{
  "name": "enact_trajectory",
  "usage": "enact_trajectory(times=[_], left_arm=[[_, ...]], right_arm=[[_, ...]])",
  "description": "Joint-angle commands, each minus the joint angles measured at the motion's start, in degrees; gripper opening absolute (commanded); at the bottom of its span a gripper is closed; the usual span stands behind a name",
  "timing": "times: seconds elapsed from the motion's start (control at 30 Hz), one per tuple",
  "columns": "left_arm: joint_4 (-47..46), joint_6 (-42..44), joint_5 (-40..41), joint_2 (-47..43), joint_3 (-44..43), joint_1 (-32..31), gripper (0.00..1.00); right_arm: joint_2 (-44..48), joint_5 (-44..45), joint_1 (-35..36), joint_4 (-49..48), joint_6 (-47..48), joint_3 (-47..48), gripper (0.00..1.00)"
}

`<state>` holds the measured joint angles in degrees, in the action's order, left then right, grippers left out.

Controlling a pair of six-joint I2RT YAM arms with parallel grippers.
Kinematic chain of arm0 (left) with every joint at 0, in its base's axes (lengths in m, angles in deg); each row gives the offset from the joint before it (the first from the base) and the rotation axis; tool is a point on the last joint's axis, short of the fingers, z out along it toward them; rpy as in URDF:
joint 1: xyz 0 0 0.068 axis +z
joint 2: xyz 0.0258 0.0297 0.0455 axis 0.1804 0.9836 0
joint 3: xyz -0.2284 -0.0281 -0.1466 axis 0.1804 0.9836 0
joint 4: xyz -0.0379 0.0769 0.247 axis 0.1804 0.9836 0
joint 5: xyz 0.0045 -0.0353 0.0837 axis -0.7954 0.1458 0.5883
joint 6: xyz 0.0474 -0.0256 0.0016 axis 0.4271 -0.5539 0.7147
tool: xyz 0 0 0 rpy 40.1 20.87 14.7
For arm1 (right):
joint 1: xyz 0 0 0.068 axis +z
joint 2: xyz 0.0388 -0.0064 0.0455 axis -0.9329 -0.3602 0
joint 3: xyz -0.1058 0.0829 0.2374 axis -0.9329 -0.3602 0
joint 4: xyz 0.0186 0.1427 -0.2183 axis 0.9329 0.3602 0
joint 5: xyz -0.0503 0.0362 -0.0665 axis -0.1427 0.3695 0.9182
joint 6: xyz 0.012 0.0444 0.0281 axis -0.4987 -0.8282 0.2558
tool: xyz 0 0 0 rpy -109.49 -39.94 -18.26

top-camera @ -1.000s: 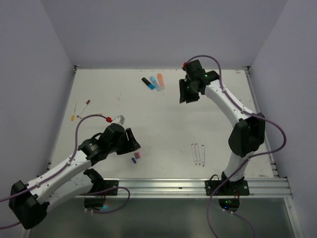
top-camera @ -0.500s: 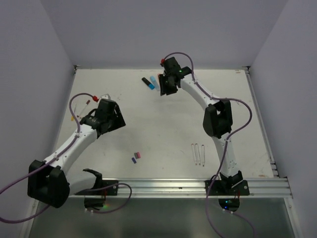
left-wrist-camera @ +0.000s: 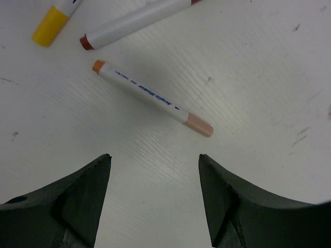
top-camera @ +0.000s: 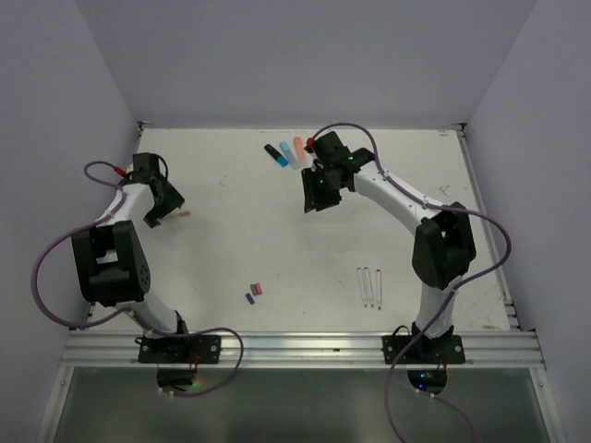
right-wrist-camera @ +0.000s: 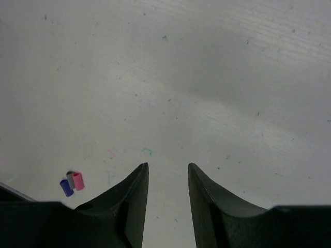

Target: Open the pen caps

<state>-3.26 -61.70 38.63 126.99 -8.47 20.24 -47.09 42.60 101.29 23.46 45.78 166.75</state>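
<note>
The left end effector point(left-wrist-camera: 153, 157) hangs over the far left of the white worktop point(top-camera: 231, 249) with its two black fingers spread wide and nothing between them. That stance reads as lining up for a grasp, not carrying anything. Just ahead of the fingers lies a thin white pen barrel point(left-wrist-camera: 147, 93) with blue print, flat and slanted across the wrist view. Its small peach plastic cap point(left-wrist-camera: 199, 124) is fitted and sits near the finger on the right of that view without touching it, while the other end carries an orange plug point(left-wrist-camera: 98, 65). Beyond it lie a second white pen point(left-wrist-camera: 137, 21) with a dark red tip and a stubby yellow cap point(left-wrist-camera: 49, 26) on a third pen cut off by the frame, so this corner looks like the stock yet to be opened. The right end effector point(right-wrist-camera: 167, 165) hovers above bare worktop toward the far middle, its fingers parted by a narrower gap and gripping nothing. It is well apart from the peach cap and is probably waiting to share the pull. A loose purple cap point(right-wrist-camera: 66, 187) and a loose pink cap point(right-wrist-camera: 78, 181) rest side by side near the front middle, well away from both end effectors, apparently where pulled caps are dropped.
</note>
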Motion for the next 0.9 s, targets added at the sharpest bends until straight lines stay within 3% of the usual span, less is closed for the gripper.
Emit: enact_trajectory(times=[0.0, 0.33, 0.87], left_arm=[[0.4, -4.7, 2.1, 2.3, -5.3, 0.6, 0.72], [10.1, -16.0, 4.6, 14.3, -15.5, 0.8, 0.73], [9.0, -24.4, 5.9, 17.2, -10.9, 1.0, 0.73]], right_arm=[[8.7, -2.6, 1.3, -3.7, -1.1, -5.2, 0.40], [16.8, -1.4, 1.3, -3.6, 2.6, -13.8, 0.40], [20.0, -1.3, 1.3, -4.2, 4.0, -17.8, 0.41]])
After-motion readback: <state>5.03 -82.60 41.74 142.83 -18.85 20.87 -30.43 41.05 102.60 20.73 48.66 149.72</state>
